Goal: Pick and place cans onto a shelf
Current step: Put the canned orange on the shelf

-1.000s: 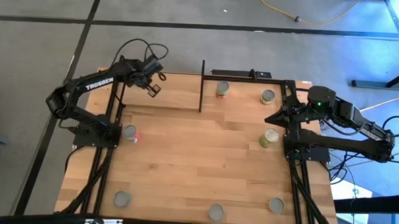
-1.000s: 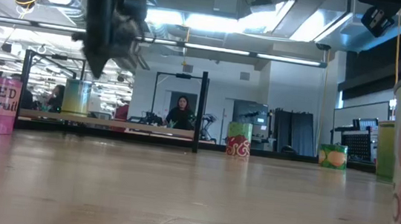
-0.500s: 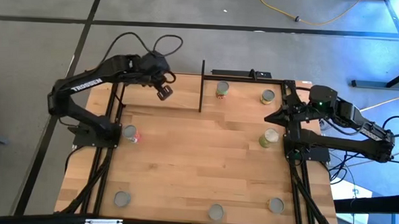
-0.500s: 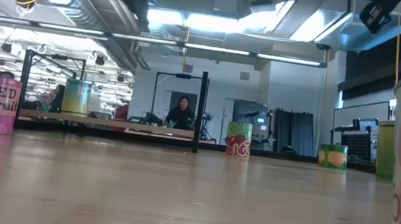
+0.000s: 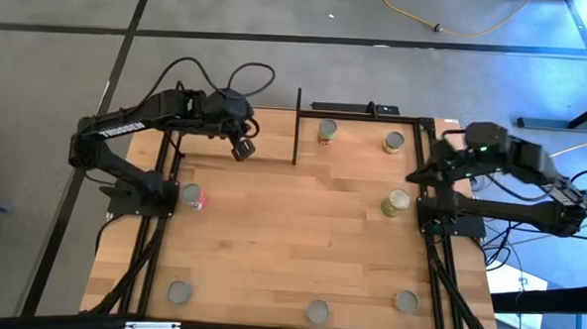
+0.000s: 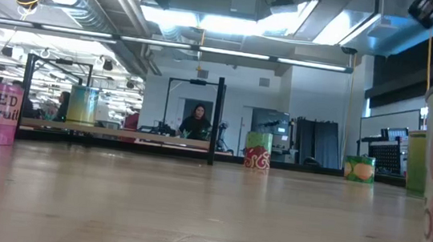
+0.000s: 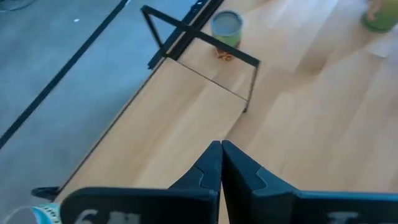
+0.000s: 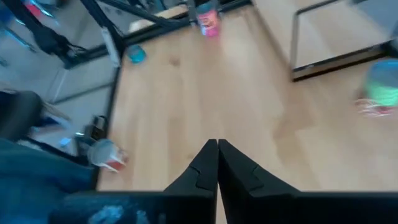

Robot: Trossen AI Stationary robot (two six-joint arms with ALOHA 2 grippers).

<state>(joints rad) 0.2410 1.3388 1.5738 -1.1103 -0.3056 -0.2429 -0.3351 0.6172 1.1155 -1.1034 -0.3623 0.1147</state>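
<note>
A large light-wood table (image 5: 290,234) stands on a grey floor, and the low view looks across it into a lit workshop where a person (image 6: 195,122) sits far behind. The left hand (image 5: 242,148) hangs over the far-left part of the table, its two dark fingers (image 7: 205,171) pressed together and holding nothing. Under and just beyond it lies the narrow light-wood shelf (image 5: 230,132) with its thin black metal upright rods (image 5: 296,125); past the rods on the hand's right stands a green-labelled can with a grey round top (image 5: 326,130). A pink-labelled can (image 5: 191,195) sits nearer the left arm's base, on the near side of the hand. The right hand (image 5: 443,141) hovers at the table's far-right edge, fingers (image 8: 208,165) likewise closed and empty. A green can (image 5: 394,141) stands just beside it, another cream-and-green can (image 5: 397,202) a little nearer. Three grey-topped cans (image 5: 317,310) line the near edge, well apart from both hands.
</note>
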